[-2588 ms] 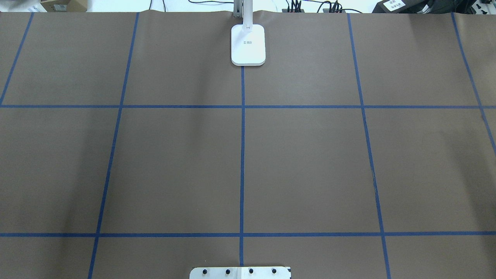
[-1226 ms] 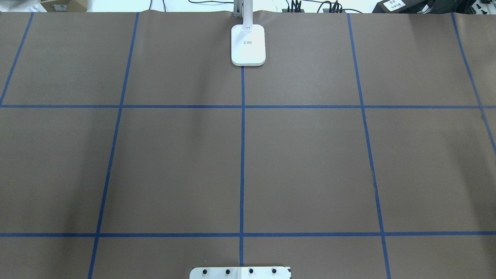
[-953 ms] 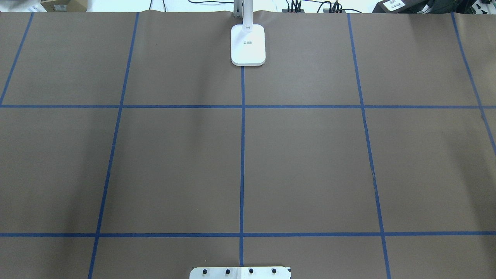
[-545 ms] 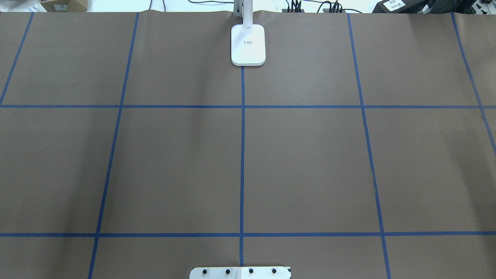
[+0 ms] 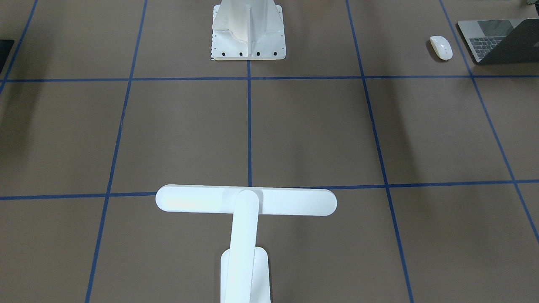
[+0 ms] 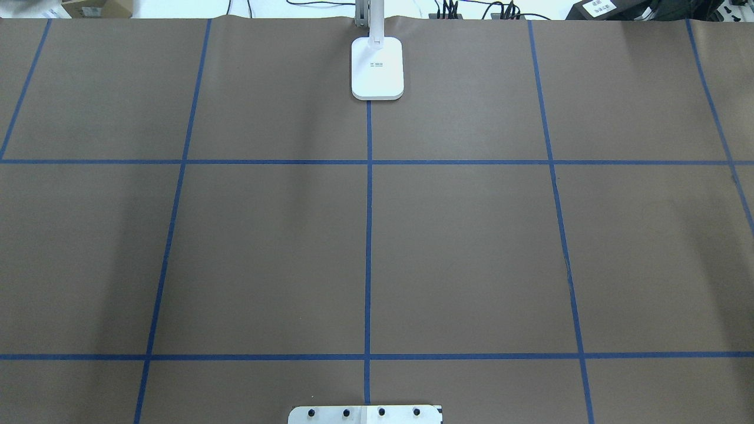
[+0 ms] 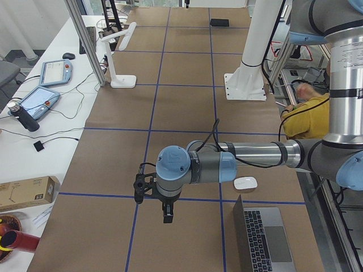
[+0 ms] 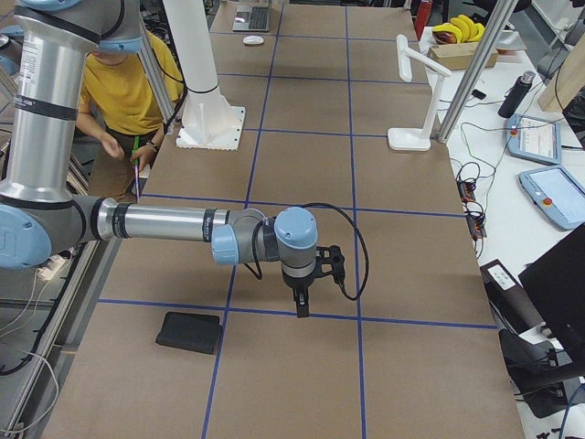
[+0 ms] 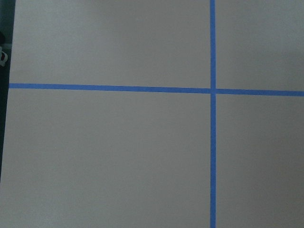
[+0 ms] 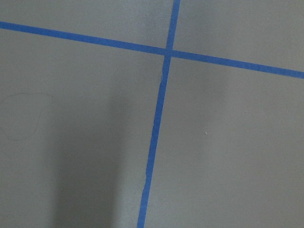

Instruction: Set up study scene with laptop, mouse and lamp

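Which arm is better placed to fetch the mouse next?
Left. The left gripper hangs near the mouse and laptop; the right gripper hangs at the opposite end, beside the black mat, far from both.

The desk [image 6: 471, 247] is covered in brown paper [image 6: 265, 253] with blue tape lines [image 6: 368, 235] in a grid; black cables [image 6: 449, 8] lie at 12 o'clock.

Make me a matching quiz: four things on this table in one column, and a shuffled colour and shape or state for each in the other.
Things:
1. laptop
2. mouse
3. lamp
4. mat

Descriptions:
A. white, T-shaped
B. black, lying flat
C. grey, lid open
D. white, small oval

Pairs: 1-C, 2-D, 3-A, 4-B
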Motion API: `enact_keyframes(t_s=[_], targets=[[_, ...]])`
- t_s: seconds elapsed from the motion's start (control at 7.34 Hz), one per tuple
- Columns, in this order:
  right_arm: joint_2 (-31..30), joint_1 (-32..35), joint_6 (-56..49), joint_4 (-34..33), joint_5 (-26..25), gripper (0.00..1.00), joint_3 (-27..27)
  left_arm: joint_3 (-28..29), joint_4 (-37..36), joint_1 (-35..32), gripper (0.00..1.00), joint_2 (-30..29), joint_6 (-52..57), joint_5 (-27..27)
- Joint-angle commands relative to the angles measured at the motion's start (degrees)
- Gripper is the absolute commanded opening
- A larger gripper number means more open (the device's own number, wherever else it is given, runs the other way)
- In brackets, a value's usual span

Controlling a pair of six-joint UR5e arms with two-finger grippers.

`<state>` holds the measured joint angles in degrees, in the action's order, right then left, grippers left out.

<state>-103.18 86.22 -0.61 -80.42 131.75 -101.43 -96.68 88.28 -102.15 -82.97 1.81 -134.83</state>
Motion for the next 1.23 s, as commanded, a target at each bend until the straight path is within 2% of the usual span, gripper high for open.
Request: enact_keyframes(t_s=[0.0,0.14,0.41,0.68,0.95,1.09], targets=[[-0.1,0.0,0.0,0.0,0.0,1.00,0.0,-0.1,-1.7,-2.5,0.99,2.7,-6.3,0.2],[-0.1,0.0,0.0,0.0,0.1,1.00,0.0,-1.9,-1.8,-4.4,0.99,4.9,-12.6,0.4],[-0.1,0.0,0.0,0.0,0.1,1.00,0.0,-3.9,-3.7,-7.1,0.99,11.2,-17.6,0.4],[-0.2,0.0,-0.1,0.0,0.1,1.00,0.0,-3.9,-13.5,-12.8,0.99,12.7,-19.5,0.4],[-0.2,0.0,-0.1,0.0,0.1,1.00,-0.1,-4.0,-21.7,-19.7,0.98,13.0,-23.2,5.7],[-0.2,0.0,-0.1,0.1,0.1,1.00,-0.1,-4.0,-23.7,-20.9,0.97,14.0,-27.8,5.8]])
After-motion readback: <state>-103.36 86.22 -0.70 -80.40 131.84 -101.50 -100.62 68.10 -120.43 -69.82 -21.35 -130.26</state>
